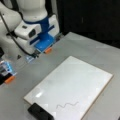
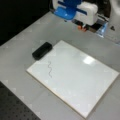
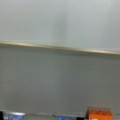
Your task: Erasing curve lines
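Note:
The curve lines are one thin dark wavy stroke near the white board's front edge, and both front views show them. A black eraser block lies at the board's corner, close to the stroke. My gripper hovers over the grey table beyond the board's far side, well away from both. It is open, with nothing between its fingers. In the wrist view the gripper sits at the bottom edge, with the board's rim ahead of it.
The grey table surrounds the board on all sides. A small blue and orange object stands at a front view's left edge. Dark background lies behind the table.

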You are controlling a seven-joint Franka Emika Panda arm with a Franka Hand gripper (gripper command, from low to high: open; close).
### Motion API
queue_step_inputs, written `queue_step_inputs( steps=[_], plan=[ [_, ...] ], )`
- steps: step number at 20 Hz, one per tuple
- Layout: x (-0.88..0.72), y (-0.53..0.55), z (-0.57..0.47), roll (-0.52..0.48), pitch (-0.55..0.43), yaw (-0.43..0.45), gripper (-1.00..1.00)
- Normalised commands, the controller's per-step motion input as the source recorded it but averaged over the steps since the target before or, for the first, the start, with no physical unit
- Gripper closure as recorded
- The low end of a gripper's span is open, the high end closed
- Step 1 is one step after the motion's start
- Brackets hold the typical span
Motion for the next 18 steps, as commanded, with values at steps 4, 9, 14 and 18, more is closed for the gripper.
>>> queue_step_inputs(
  steps=[4,9,14,18],
  plan=[
    [0.29,-0.33,0.09,-0.064,0.088,0.174,-1.00],
    [0.28,-0.48,0.13,-0.127,0.138,0.222,-1.00],
    [0.30,-0.51,0.09,-0.069,0.144,0.250,-1.00],
    [0.19,-0.31,0.04,-0.050,0.164,0.194,-1.00]
  ],
)
